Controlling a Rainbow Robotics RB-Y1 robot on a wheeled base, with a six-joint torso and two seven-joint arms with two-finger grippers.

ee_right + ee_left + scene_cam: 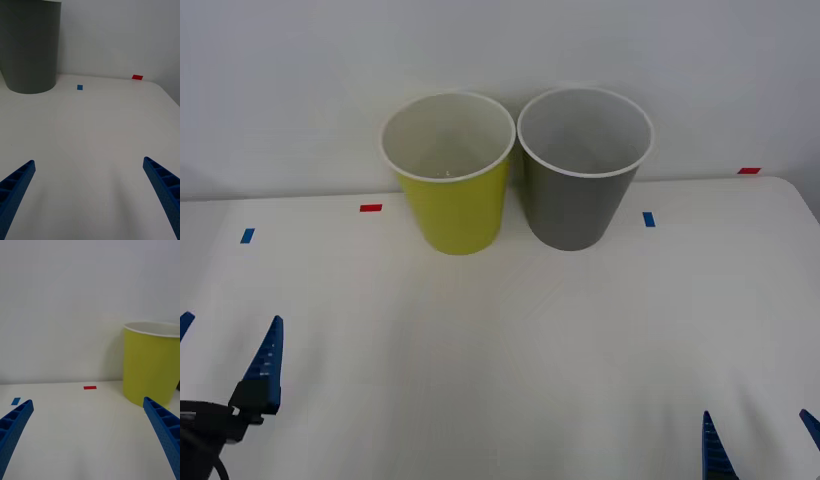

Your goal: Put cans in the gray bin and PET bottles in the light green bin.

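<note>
two tall bins stand upright, touching side by side at the far edge of a white table (500, 360): the light green bin (452, 200) toward my left, the gray bin (578, 195) toward my right. my left gripper (225, 345) and right gripper (760, 440) hover low at the near corners, well apart from the bins, fingers spread wide on nothing. small red and blue tape marks (370, 208) dot the table.

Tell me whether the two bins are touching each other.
Cannot tell. In the front view the light green bin and gray bin stand side by side with rims nearly meeting, but neither contact nor gap is plain.
</note>
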